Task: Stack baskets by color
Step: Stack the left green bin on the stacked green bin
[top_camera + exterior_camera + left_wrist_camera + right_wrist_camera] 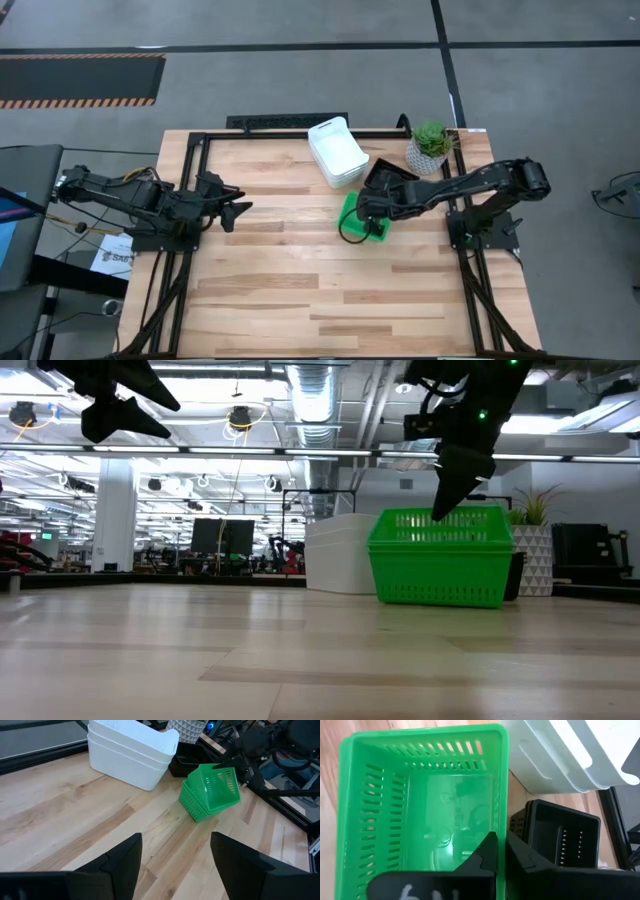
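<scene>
A green basket stands on the table right of centre. In the left wrist view it looks like two nested green baskets, the upper one askew. My right gripper is shut on the wall that faces a black basket. That black basket rests on its bottom just beyond. A stack of white baskets stands at the far edge. My left gripper hangs open above the table's left side, holding nothing. My right gripper pinches the upper green basket's side wall, the one beside the black basket. One finger is inside the basket and the other outside. The fingers slant down from above and from the table's right. The lower green basket's bottom is on the table.
A small potted plant stands at the far right corner, close behind the black basket. The black table frame runs along the far and side edges. Bare wood lies across the table's near half.
</scene>
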### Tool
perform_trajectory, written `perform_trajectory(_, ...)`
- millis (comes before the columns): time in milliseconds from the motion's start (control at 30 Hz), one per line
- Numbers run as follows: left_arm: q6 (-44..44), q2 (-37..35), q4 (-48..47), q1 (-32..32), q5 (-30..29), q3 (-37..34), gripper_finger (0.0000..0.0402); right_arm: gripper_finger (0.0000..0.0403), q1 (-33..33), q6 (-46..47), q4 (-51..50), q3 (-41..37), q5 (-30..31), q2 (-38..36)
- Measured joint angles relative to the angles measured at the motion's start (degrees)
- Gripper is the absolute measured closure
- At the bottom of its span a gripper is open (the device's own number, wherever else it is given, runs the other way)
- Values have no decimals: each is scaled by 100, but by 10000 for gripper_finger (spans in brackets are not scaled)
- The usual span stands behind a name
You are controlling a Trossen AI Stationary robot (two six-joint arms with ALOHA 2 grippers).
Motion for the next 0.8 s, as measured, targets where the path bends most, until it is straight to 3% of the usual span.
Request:
perform_trajectory(233,-3,-2,-2,-1,-6,0,178,395,-38,-85,27,0,-226,-340)
perform_trajectory(367,9,-2,-2,-2,-9,0,178,385,-118,-81,47,0,-382,-647)
perform_trajectory(667,31,0,-4,0,5,0,178,395,-400,-350,369,0,-1603,-1021)
perform_trajectory(800,31,0,-4,0,8,0,178,386,-533,-423,331,0,-1848,-1021)
